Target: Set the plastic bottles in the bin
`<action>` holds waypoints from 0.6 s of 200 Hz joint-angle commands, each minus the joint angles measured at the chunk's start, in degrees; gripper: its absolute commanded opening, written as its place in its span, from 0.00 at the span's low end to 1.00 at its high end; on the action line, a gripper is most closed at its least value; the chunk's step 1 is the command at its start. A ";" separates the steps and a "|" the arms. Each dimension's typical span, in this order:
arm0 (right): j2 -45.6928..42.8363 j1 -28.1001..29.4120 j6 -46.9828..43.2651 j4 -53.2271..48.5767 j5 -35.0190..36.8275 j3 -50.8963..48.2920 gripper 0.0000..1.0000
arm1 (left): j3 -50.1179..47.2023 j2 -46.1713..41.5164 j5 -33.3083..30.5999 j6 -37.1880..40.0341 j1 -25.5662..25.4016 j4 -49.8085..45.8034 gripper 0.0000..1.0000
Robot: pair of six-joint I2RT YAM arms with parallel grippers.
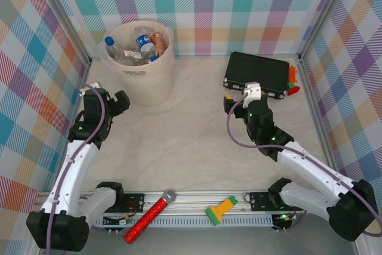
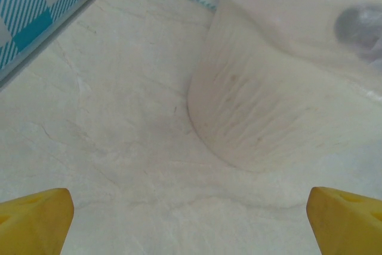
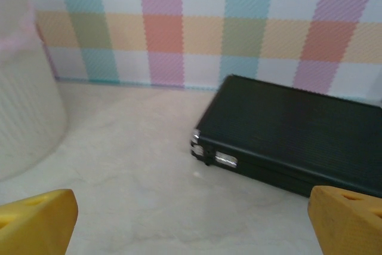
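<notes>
From above, the large round pale cream plastic bin (image 1: 143,82) stands at the far left of the pale marbled bench (image 1: 191,147), close to the plaid back wall (image 1: 239,10). Heaped inside it are small clear plastic bottles (image 1: 138,49) with blue caps and labels, and one with a red-brown label. I cannot count them, because the bin's wall hides the lower ones. A flat black rectangular case (image 1: 258,74) lies closed at the far right. A small orange, red and green thing (image 1: 292,82) sits at its right end, too small to make out. At the near edge lie a red glitter microphone (image 1: 149,216) and a green-and-yellow flashlight-like tool (image 1: 219,212). My left jaws hang just near-left of the bin, and my right jaws hang just near the case's left corner.

From my left wrist, my yellow fingertips (image 2: 36,219) sit in the two lower corners with bare bench between them, so the left jaws are released and empty. The bin (image 2: 250,117) rises just ahead, blurred and cut off at the top. I cannot identify the dark smudge (image 2: 358,25) at upper right.

From my right wrist, the fingertips (image 3: 36,222) are just as wide apart, so the right jaws are released and empty too. The case (image 3: 286,135) lies ahead to the right, its right end cut off, with silver latches (image 3: 225,159) on its near side. The bin (image 3: 24,111) is a pale blur at the left edge.
</notes>
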 commanded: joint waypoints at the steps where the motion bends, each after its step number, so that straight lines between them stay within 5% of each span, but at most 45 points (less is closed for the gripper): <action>1: 0.94 -1.60 -5.89 7.98 0.93 -2.96 0.99 | -5.40 -1.60 0.78 2.84 -0.05 5.63 0.99; 52: 5.46 -6.62 -13.40 15.22 4.46 -9.08 0.99 | -6.58 8.58 -14.40 2.88 0.01 14.62 1.00; 82: 8.67 -9.67 -13.55 18.62 5.98 -11.72 0.99 | -12.32 12.05 -10.01 6.75 0.35 29.94 1.00; 120: 15.41 -12.56 -13.61 24.78 3.99 -12.99 0.99 | -14.56 22.08 -12.22 12.35 0.38 40.47 1.00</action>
